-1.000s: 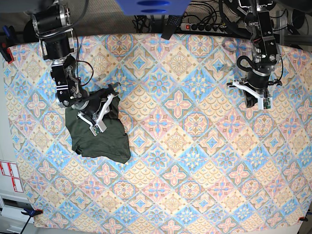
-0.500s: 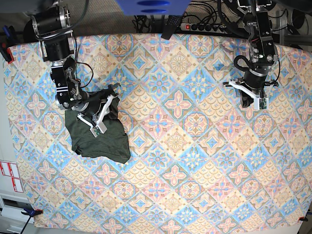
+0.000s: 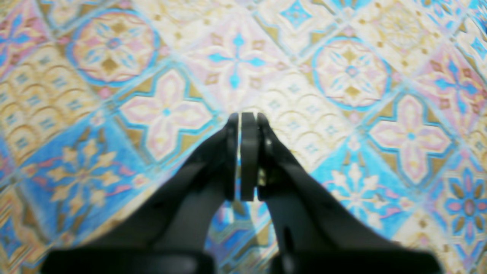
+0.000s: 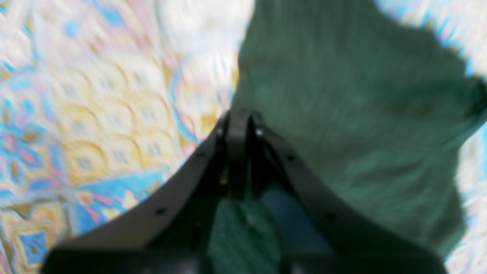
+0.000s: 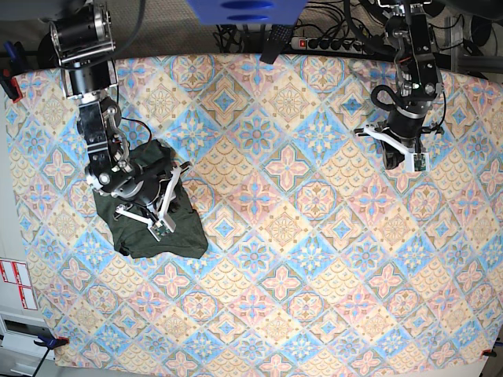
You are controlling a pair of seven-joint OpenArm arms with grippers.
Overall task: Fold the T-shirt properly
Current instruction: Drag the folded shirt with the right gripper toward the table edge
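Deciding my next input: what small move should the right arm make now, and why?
Probably lift the right gripper clear of the T-shirt. Its jaws are shut with no cloth pinched, and the shirt already lies as a compact bundle on the tablecloth. The left gripper is shut, far off over bare cloth.

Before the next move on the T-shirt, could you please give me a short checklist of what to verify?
1. T-shirt folded to a compact bundle: ok.
2. Folded edges neat and square: not ok, outline uneven.
3. Right gripper fingers shut: ok.
4. Right gripper free of fabric: cannot tell, the wrist view is blurred.
5. Left gripper shut and empty over the tablecloth: ok.
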